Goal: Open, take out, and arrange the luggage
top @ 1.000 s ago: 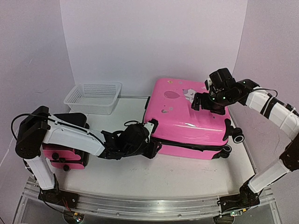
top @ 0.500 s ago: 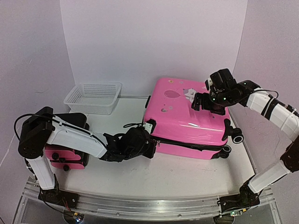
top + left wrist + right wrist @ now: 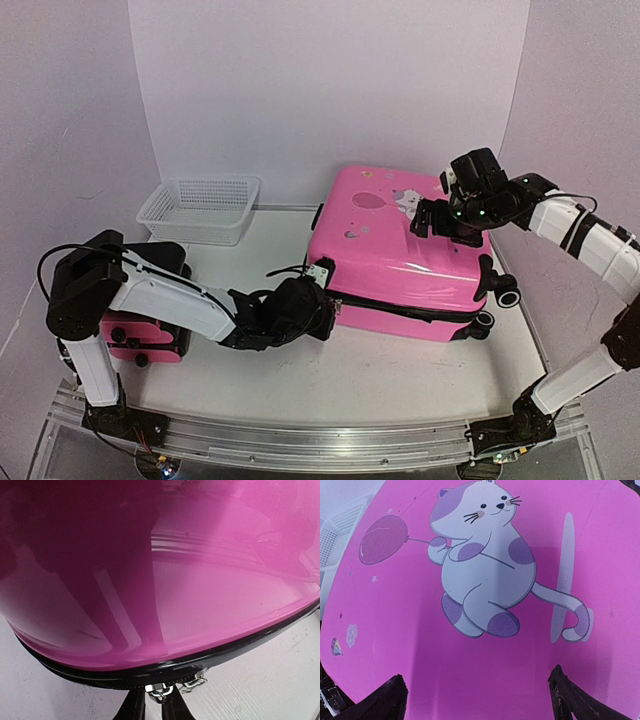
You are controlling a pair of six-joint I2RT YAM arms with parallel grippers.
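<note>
On the counter point(image 3: 300, 375), toward the right, the big pink luggage point(image 3: 400, 265) lies flat and closed. My right hand point(image 3: 432, 222) is over its top, fingers spread wide, holding nothing. My left hand point(image 3: 152, 700) pinches the little zipper pull point(image 3: 165, 689) at the front edge. I think I'm unzipping; next I must drag it along the seam
</note>
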